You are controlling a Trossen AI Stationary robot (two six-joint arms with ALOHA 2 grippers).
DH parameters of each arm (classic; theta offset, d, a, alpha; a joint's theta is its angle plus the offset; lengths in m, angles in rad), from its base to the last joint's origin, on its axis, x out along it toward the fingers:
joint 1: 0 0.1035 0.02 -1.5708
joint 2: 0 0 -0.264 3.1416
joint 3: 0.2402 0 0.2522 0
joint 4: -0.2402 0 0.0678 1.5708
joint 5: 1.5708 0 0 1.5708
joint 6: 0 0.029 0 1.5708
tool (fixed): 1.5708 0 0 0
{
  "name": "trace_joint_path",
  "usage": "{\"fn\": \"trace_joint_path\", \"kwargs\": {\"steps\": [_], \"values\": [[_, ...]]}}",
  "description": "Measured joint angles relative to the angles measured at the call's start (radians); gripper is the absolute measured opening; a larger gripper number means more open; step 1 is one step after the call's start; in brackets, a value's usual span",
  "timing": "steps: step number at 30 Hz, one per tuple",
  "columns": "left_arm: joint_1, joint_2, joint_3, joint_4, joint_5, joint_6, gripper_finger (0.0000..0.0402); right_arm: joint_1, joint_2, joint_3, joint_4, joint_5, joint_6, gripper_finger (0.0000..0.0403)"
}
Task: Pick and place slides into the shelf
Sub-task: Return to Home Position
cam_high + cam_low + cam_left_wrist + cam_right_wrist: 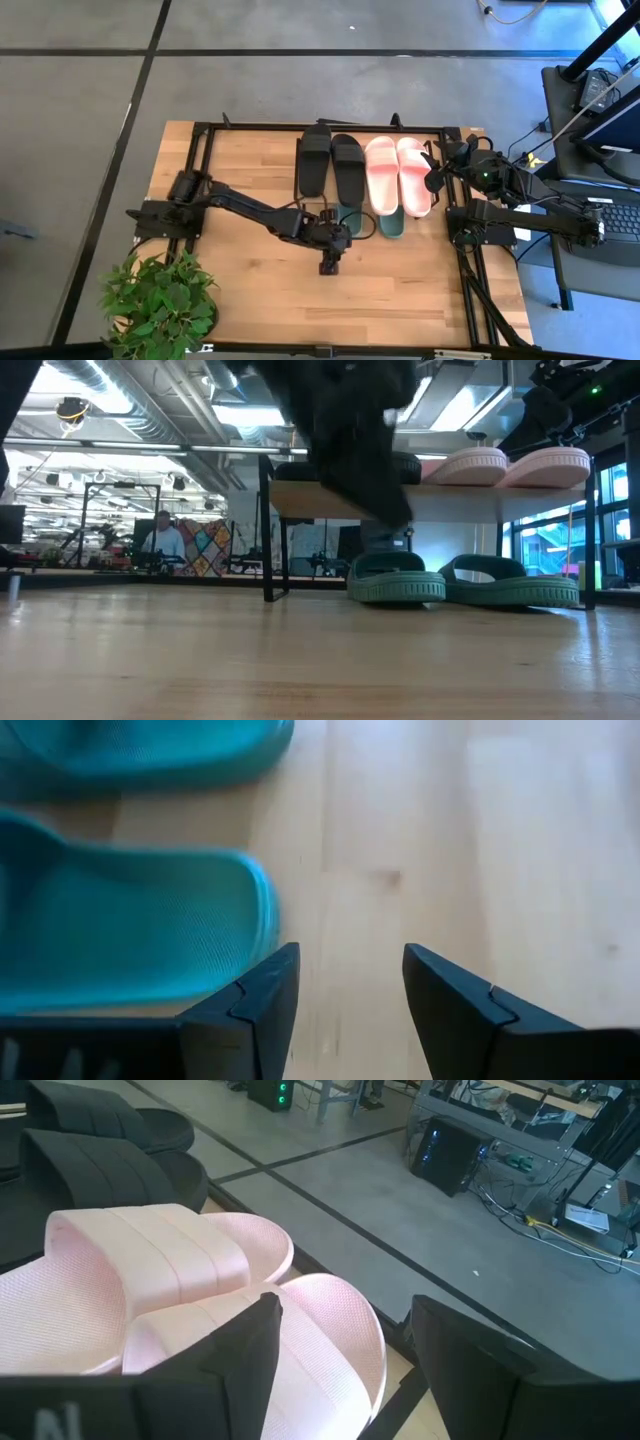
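The left gripper (330,262) is hovering, fingers spread and empty, near the dark green slides (460,582) (lying under the shelf (300,500)), while the right gripper (433,178), likewise spread, is hanging beside the pink slides (398,172) on top.

Robotics lab: ceiling ducts (150,405), computer tower (450,1155), floor cables (545,1215)

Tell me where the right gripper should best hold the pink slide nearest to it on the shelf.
Probably its wide strap, from above and the shelf's right side. The pink slide lies flat, and the strap arches over it, leaving room for one finger under. The right gripper, open, hangs beside it.
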Motion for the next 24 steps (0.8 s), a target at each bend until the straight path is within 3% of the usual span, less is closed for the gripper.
{"fn": "trace_joint_path", "kwargs": {"steps": [11, 21, 24], "values": [[-0.049, -0.280, -0.037, -0.052, -0.042, 0.121, 0.0171, 0.000, 0.000, 0.000, -0.001, -0.006, 0.000, 0.0225], [0.000, -0.658, -0.388, 0.246, -0.041, 0.100, 0.0171, 0.000, 0.006, 0.000, 0.000, -0.033, -0.003, 0.0225], [0.026, -0.776, -0.489, 0.287, -0.090, 0.071, 0.0171, 0.000, 0.006, 0.000, 0.000, -0.032, -0.003, 0.0225]]}}
